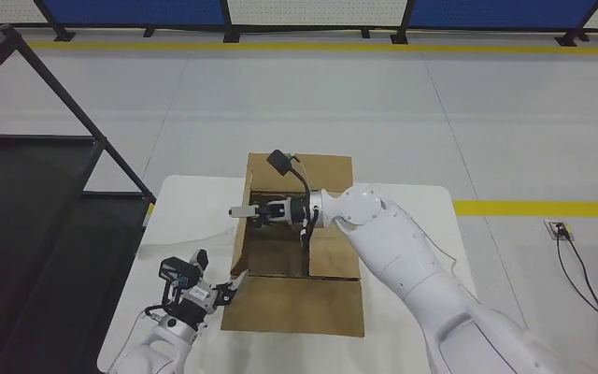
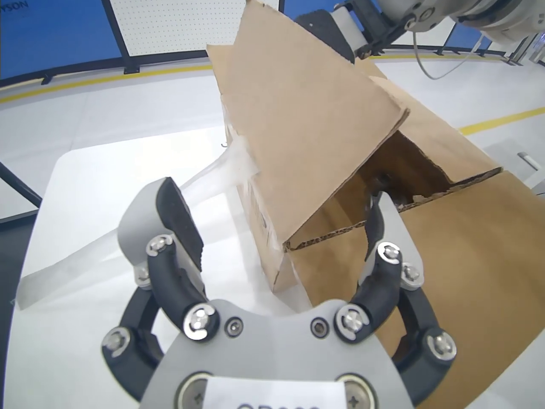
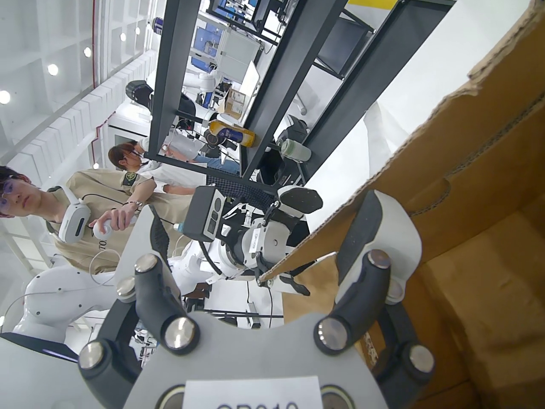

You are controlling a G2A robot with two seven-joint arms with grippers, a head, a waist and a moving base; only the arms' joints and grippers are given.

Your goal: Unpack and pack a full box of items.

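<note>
- Right gripper point(image 1: 242, 211) reaches leftward over the box point(image 1: 290, 309), fingers apart astride its raised left flap point(image 2: 306, 99).
- Left gripper point(image 2: 276, 197) gapes at the near-left corner.
- The box sits mid-table point(image 1: 187, 215), mouth upward.

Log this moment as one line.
box: flaps open, on table | right gripper: open, at raised side flap edge | left gripper: open, at box's near corner | tape strip: trailing onto table

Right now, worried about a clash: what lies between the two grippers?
A raised cardboard flap, in the left wrist view: left gripper at its near corner, right gripper at its top edge.
</note>
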